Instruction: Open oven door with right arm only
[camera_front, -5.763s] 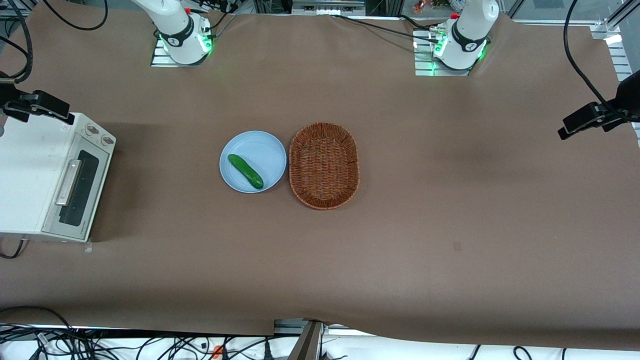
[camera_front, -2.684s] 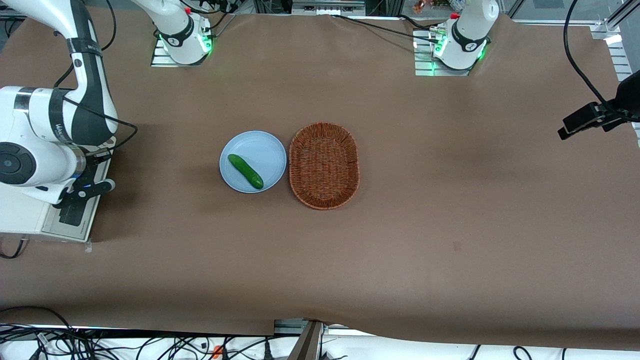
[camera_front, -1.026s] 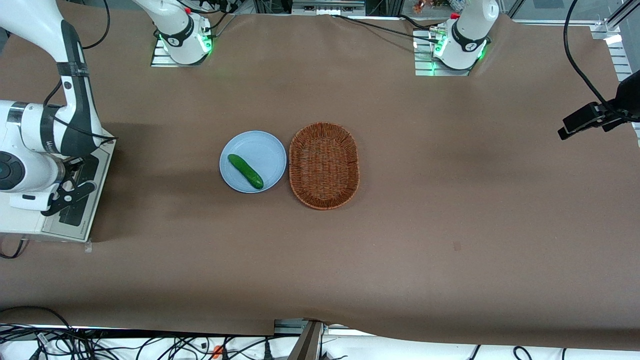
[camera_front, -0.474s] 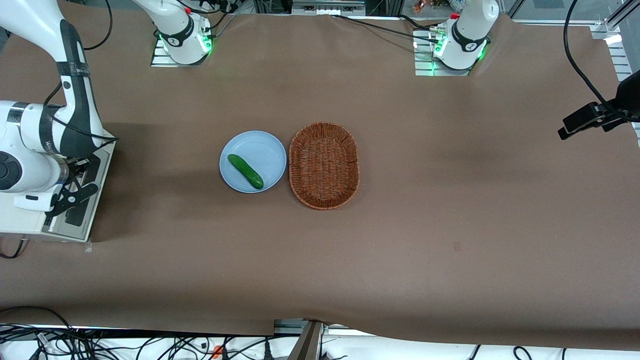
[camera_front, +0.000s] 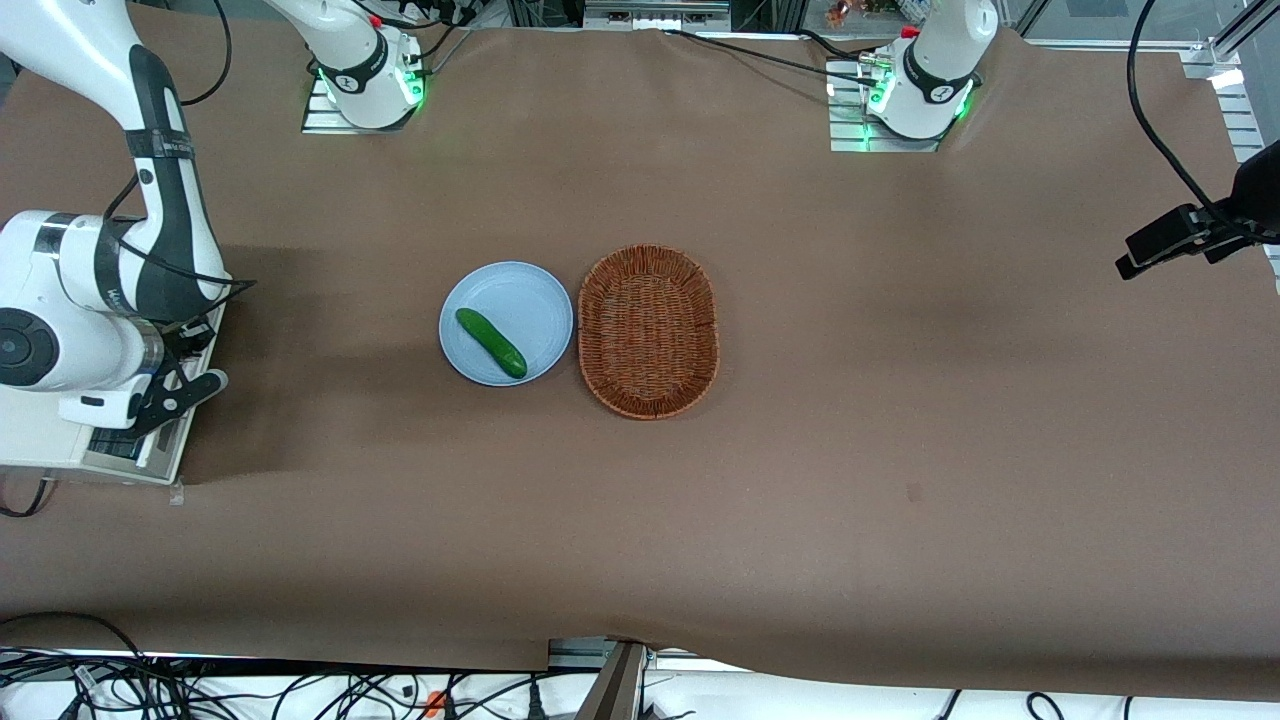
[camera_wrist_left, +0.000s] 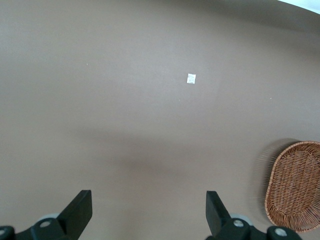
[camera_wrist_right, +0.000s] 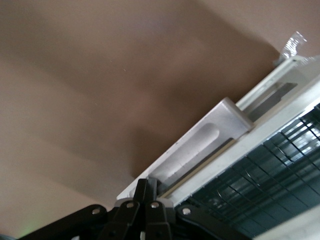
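The white toaster oven (camera_front: 35, 440) stands at the working arm's end of the table. The right arm (camera_front: 165, 210) reaches down over its front and hides most of the oven door (camera_front: 140, 452). My gripper (camera_front: 170, 398) is at the door's silver bar handle (camera_wrist_right: 200, 150). In the right wrist view the gripper (camera_wrist_right: 148, 186) is shut, with both fingertips pressed together against the handle's end. The door is partly open and shows a wire rack through the gap. The door's lower edge looks tilted slightly outward in the front view.
A light blue plate (camera_front: 530, 290) with a green cucumber (camera_front: 490, 342) sits mid-table, beside a brown wicker basket (camera_front: 648, 330), which also shows in the left wrist view (camera_wrist_left: 295, 185). The parked left arm's black gripper shows at its end of the table.
The arm came down onto the oven front. In the last half second the gripper has shifted toward the table's middle and the visible part of the door has changed its angle slightly.
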